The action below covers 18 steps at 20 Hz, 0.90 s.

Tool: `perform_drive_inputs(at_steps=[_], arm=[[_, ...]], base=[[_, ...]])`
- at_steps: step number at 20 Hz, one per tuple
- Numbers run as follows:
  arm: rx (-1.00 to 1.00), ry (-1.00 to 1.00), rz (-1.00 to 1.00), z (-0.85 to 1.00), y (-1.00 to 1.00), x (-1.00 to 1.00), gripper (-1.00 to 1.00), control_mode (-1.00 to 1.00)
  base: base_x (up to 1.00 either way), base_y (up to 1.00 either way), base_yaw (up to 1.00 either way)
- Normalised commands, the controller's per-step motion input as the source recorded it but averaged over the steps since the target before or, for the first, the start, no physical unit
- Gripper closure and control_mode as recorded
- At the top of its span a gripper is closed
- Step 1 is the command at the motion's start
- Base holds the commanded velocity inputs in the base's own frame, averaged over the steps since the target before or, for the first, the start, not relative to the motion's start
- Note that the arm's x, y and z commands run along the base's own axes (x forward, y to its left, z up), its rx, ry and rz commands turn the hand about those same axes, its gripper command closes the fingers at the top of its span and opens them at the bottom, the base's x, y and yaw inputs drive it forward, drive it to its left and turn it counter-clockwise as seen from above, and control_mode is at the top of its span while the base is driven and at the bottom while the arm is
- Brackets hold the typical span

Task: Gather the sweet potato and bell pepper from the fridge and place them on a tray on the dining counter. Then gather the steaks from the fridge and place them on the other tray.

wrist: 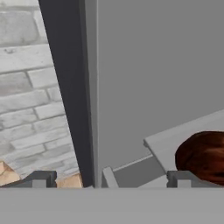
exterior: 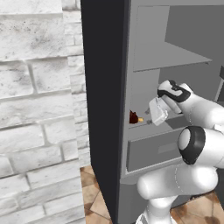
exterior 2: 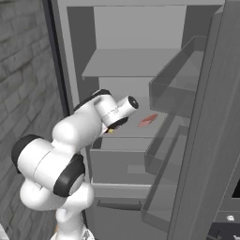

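Tall plain grey fridge (exterior: pixel 175 52) stands open beside a whitewashed brick wall (exterior: pixel 35 109). The claw (exterior: pixel 156 111) is inside at middle-shelf height, jaws spread wide and empty, aimed toward the shelf's left end. There, near the side wall, sits a dark reddish-brown rounded vegetable (exterior: pixel 133 117) with an orange tip, probably the sweet potato; in the hand view it lies just beyond the right finger (wrist: pixel 186 178), not between the tips. A flat pink steak (exterior 2: pixel 147 120) rests further along the shelf.
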Motion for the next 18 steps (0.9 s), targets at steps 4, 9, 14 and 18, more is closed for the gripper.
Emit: perform_drive_inputs(at_steps=[4,9,14,18], arm=[[0.02,0.0,0.0,-0.01,0.15,0.0,-1.0,-1.0],[0.01,0.01,0.0,-0.11,0.1,0.02,-1.0,-1.0],[0.03,0.01,0.0,-0.03,0.0,0.22,-1.0,-1.0],[0.06,0.0,0.0,0.0,-0.01,0.22,-1.0,-1.0]], base=[[0.0,0.0,0.0],[0.0,0.0,0.0],[0.0,0.0,0.0],[0.0,0.0,0.0]])
